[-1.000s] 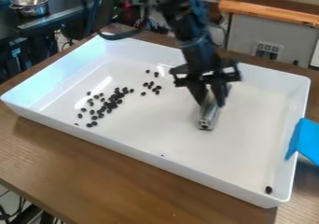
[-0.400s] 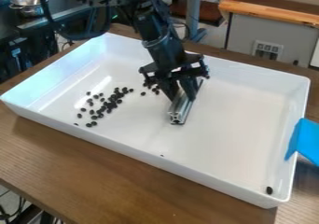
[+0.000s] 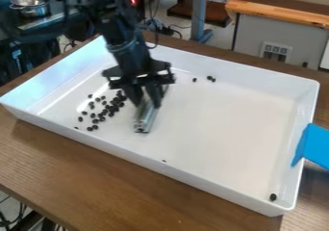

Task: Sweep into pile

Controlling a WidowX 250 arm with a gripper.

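- Dark beans (image 3: pixel 106 110): the main group lies loosely scattered on the floor of the white tray (image 3: pixel 218 124), in its left part, some beans touching and others apart.
- Metal bar (image 3: pixel 145 118): a grooved silver length in the tray's left half, just right of the main group; its lower end points toward the tray's near wall.
- Gripper (image 3: pixel 147 102): black, hanging over the tray's left half from the arm, which enters over the far wall; its jaws are closed around the metal bar, one on either side.
- Outlying beans: three (image 3: pixel 209 78) lie inside the tray near its far wall, two of them close together; a single one (image 3: pixel 273 197) sits in the near right corner.
- Small dark speck (image 3: pixel 164 160): inside the tray, by the near wall.
- Blue object (image 3: pixel 313 148): at the tray's right wall, overlapping the rim.
- Wooden table (image 3: pixel 83 177): beneath the tray.
- Metal bowl (image 3: pixel 29 5): beyond the tray's far left corner, off the table.
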